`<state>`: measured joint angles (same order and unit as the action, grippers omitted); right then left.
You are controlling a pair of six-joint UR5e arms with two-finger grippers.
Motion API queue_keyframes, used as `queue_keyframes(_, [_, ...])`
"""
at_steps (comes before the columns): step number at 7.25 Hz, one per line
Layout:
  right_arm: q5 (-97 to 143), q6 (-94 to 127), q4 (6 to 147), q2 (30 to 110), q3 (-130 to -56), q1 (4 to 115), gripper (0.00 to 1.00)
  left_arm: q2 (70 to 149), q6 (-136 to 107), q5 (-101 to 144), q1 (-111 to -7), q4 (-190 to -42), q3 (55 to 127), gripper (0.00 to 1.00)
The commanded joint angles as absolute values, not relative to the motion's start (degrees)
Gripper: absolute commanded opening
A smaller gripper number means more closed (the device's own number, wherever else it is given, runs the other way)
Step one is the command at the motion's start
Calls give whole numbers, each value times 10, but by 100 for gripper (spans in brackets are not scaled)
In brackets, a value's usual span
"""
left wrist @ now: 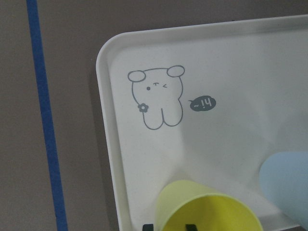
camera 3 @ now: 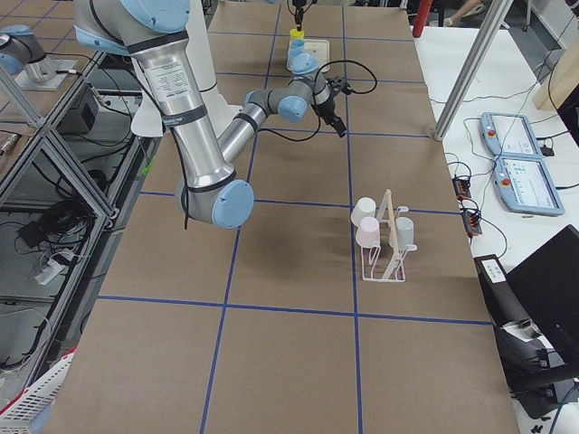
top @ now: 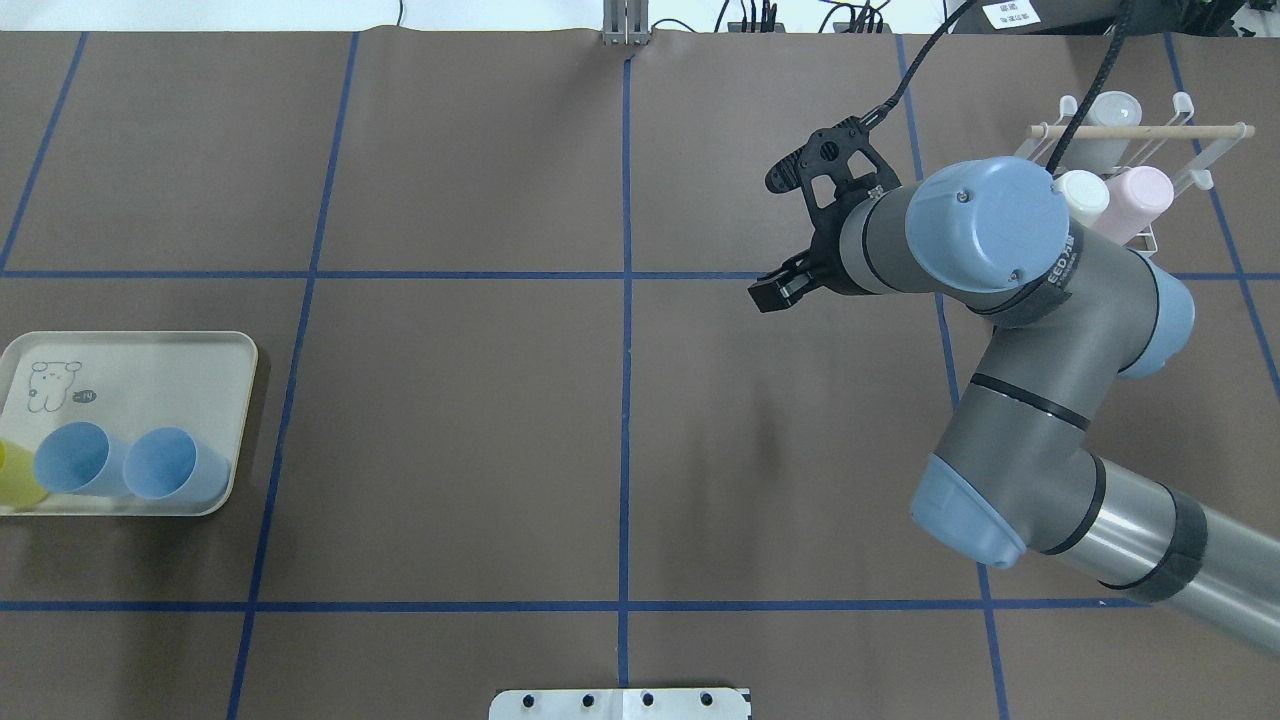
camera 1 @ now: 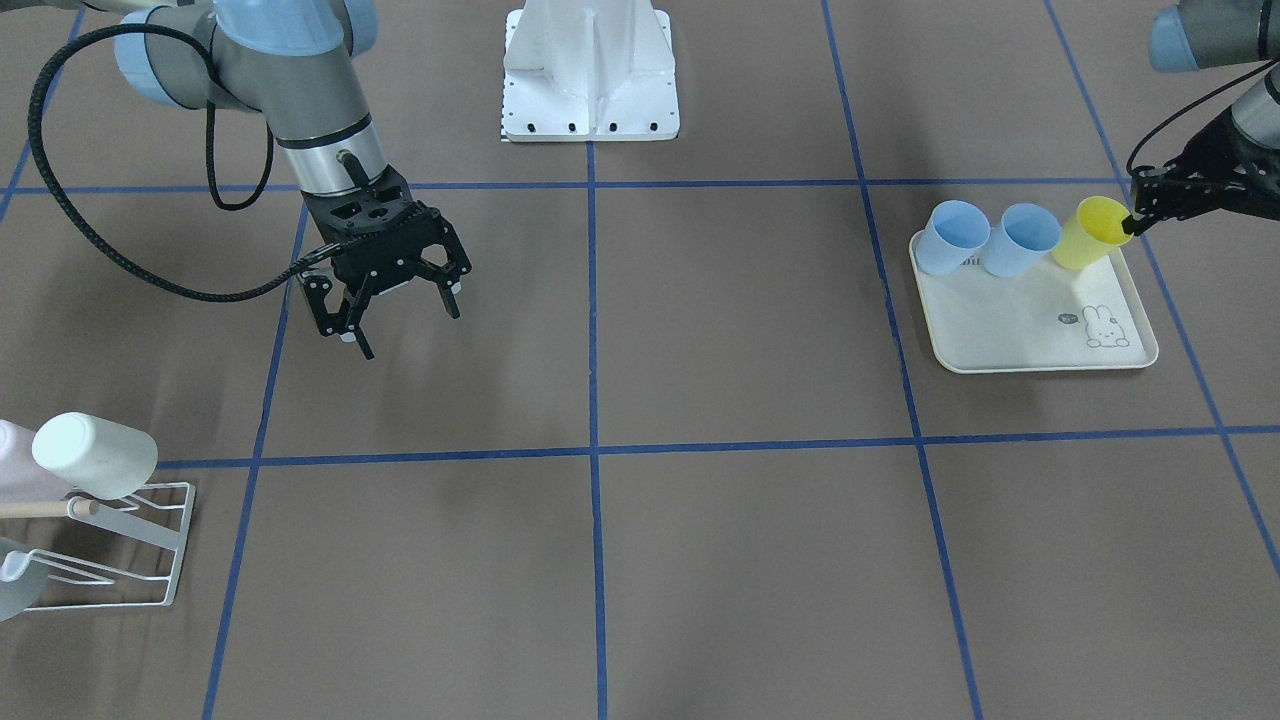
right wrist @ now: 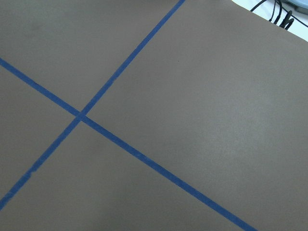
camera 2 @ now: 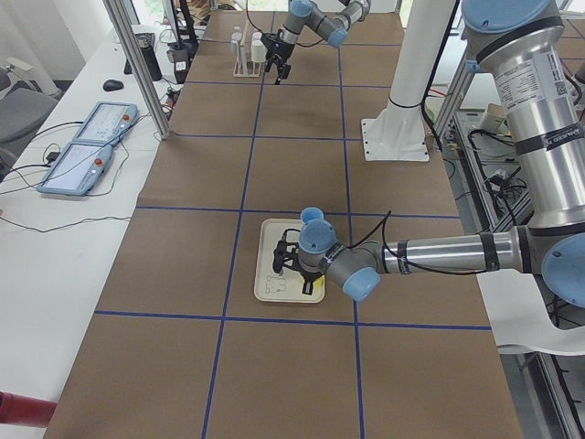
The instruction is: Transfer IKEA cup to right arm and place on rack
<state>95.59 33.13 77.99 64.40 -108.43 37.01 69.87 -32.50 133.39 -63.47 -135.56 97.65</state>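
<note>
Layout: counter [camera 1: 700,550] with tape grid. The right arm [camera 1: 300,90] hangs over its own half; right gripper [camera 1: 408,325] is empty, jaws spread. Tray [camera 1: 1000,340] sits at the left end, rack [top: 1150,131] well apart at the right end with three cups on it. Yellow cup [camera 1: 1090,232] stands mouth-up on the tray beside two blue cups [camera 1: 1025,240]. Left gripper [camera 1: 1132,224] straddles its rim, one finger inside and one outside; the jaws are closing but have not clamped yet. Looks like thin plastic: light, smooth, slightly flexible wall, not fragile. Rim pinch is OK with moderate force; leave the body free for the right side.
</note>
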Motion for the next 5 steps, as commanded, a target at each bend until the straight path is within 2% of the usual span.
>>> queue_keyframes(1, [955,331,779,642,-1085,369,100,700,-323,1332,-635,-1355,981,0])
queue_keyframes(4, [950,330,778,613,-1083,369,99,712,-323,1335,-663,-1340,991,0])
queue_keyframes(5, [935,331,777,600,-1082,369,100,741,-321,1334,-698,-1317,994,0])
